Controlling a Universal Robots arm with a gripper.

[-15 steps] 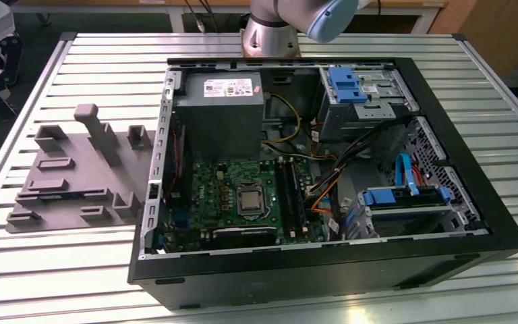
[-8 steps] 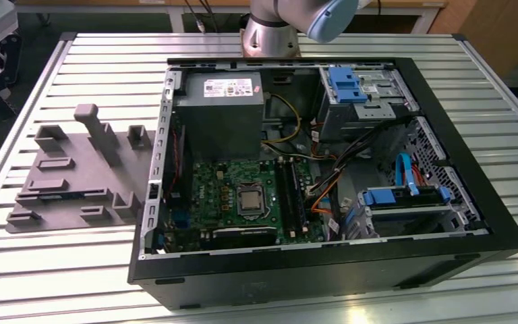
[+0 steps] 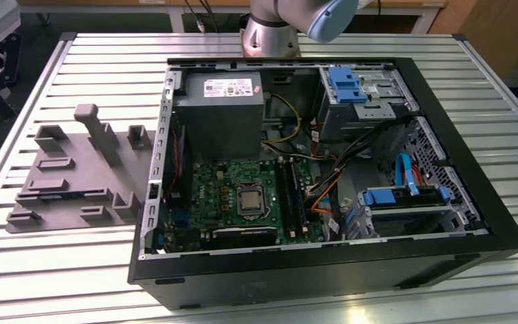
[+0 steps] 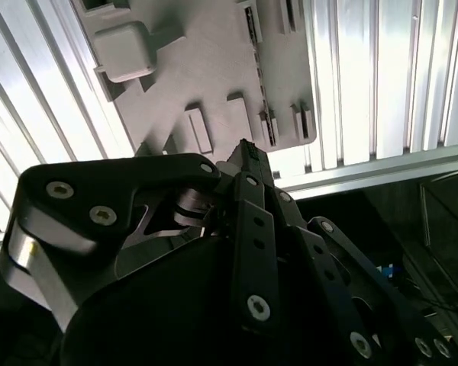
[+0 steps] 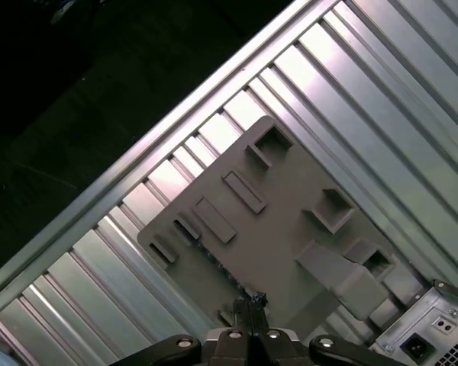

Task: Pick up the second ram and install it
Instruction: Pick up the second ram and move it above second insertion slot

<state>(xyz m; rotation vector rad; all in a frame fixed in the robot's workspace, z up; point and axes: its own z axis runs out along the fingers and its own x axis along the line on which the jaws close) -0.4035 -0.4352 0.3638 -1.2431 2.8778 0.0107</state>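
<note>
1. The gripper (image 4: pixel 246 151) (image 5: pixel 250 299) hangs over the grey fixture (image 4: pixel 206 69) (image 5: pixel 282 221); in both wrist views its fingers are drawn narrow, tips close together, with nothing held between them.
2. The second ram (image 4: pixel 258 80) (image 5: pixel 217 267) appears as a thin strip with dark chips, standing on edge in a long slot along one border of the fixture; in both wrist views the gripper's tip lines up near one end of that strip, and no contact with it shows.
3. In the exterior view the same strip (image 3: pixel 56 196) is a faint dark line in the fixture's (image 3: pixel 79 169) edge nearest the camera; too thin there to tell more.
4. The fixture lies flat on the slatted metal tabletop (image 3: pixel 106 61) (image 4: pixel 366 76) (image 5: pixel 382 91), just beside the open computer case (image 3: pixel 331 277), on the exterior view's left of it.
5. Inside the case the green motherboard (image 3: pixel 214 196) lies flat; its long black slots (image 3: pixel 291 196) run beside the processor socket; whether any slot is filled I cannot tell.
6. The grey power supply (image 3: pixel 218 101) (image 5: pixel 431 339) sits in the case's far corner; the arm (image 3: pixel 277 27) rises from the tabletop behind the case.
</note>
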